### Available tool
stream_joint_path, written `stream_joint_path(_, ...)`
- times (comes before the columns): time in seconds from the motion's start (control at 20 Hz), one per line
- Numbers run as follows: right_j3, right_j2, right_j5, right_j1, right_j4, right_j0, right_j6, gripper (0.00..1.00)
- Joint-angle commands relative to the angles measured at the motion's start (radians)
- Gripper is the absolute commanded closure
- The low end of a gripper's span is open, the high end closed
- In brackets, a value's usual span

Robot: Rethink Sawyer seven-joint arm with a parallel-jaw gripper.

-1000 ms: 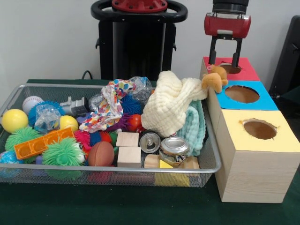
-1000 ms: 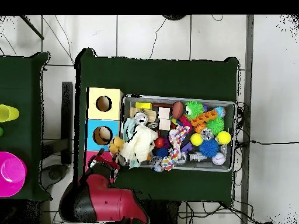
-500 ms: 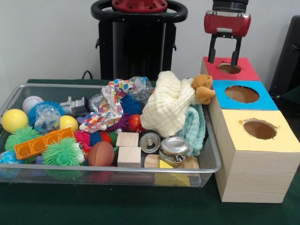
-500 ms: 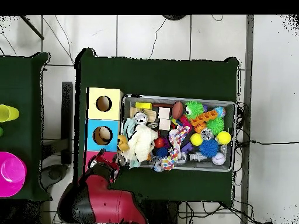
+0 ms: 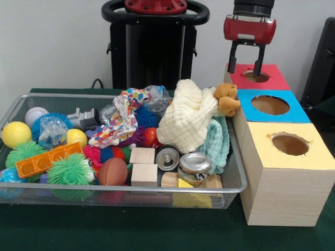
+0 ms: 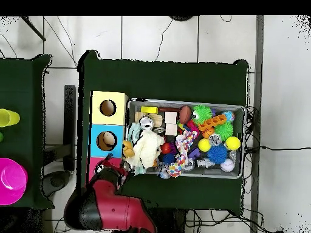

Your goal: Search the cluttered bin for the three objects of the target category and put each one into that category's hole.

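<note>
The bin (image 5: 31,102) occupies the left and centre of the front frame on the desk (image 5: 131,230). The boxes (image 5: 285,172) stand in a row along its right side. The claw (image 5: 244,61) hangs at upper right, above the rearmost box's hole (image 5: 256,76).

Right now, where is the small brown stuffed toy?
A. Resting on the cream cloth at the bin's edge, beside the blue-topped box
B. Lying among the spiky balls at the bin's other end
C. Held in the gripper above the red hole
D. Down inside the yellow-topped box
A: the brown stuffed toy lies on the cream cloth next to the blue-topped box, while the gripper hangs open and empty over the red-topped box.
</note>
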Motion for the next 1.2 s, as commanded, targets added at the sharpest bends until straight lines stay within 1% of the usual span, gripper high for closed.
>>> stream_joint_path(0.05,0.003,0.070,-0.113,0.122,0.004,-0.074,0.198,0.00)
stream_joint_path(0.2,-0.010,0.081,-0.138,0.153,-0.015,-0.098,0.181,0.00)
stream_joint_path(0.4,-0.004,0.085,-0.130,0.143,-0.017,-0.108,0.169,0.00)
stream_joint_path(0.55,-0.002,0.103,-0.121,0.139,-0.024,-0.130,0.164,0.00)
stream_joint_path(0.8,-0.001,0.122,-0.136,0.158,-0.028,-0.142,0.170,0.00)
stream_joint_path(1.05,0.007,0.131,-0.124,0.141,-0.029,-0.152,0.168,0.00)
stream_joint_path(1.2,0.023,0.165,-0.135,0.128,-0.041,-0.182,0.183,0.00)
